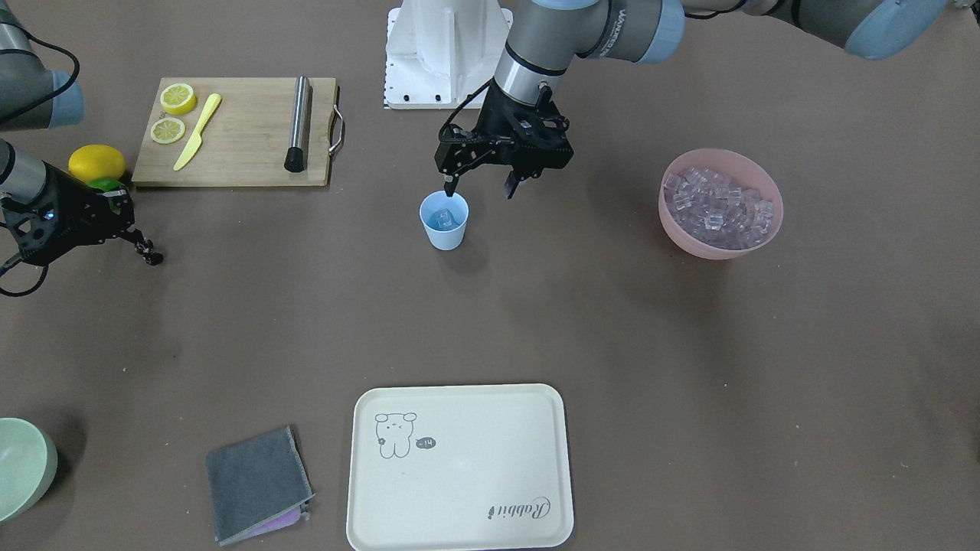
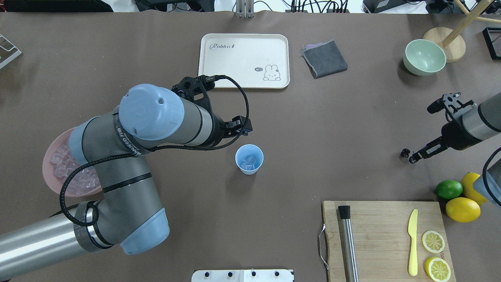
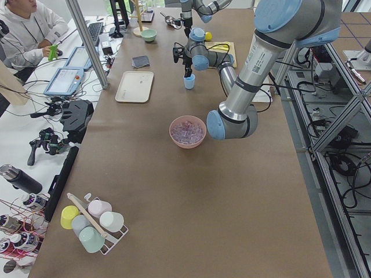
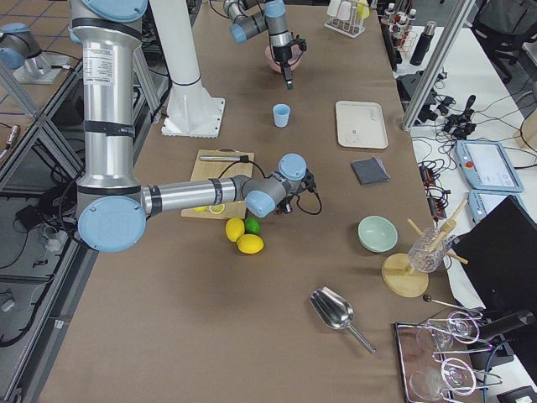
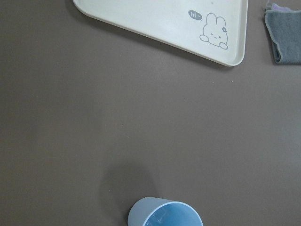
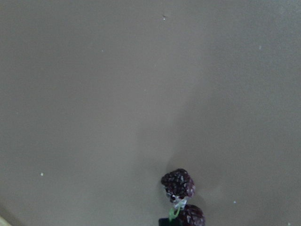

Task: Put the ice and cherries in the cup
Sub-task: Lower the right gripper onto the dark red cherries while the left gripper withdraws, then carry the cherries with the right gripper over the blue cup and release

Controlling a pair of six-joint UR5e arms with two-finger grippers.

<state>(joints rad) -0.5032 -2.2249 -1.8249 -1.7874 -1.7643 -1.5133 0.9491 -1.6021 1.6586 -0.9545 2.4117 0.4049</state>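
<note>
exterior front-facing view, starting at the near edge: a cream tray with a rabbit drawing lies flat. Beside it is a folded grey cloth, and a pale green bowl sits at the corner. further in, on the view's left, the right gripper reaches low over the brown table. its fingers are drawn together on the cherries, which look pinched at the stem. the right wrist view shows the dark fruits just off or on the table surface; i cannot tell which. about mid-table the cup stands upright with a few cubes of ice inside. on the view's right a pink bowl holds a heap of the same ice, well apart from the cup. just behind the cup hangs the left gripper with its jaws spread wide and nothing between them. one fingertip is over the cup's far rim and the other is out to the side. farther back lie a lime and a whole lemon. next to them a wooden cutting board carries two lemon pieces, a yellow knife and a metal rod. the white robot base is last.
</note>
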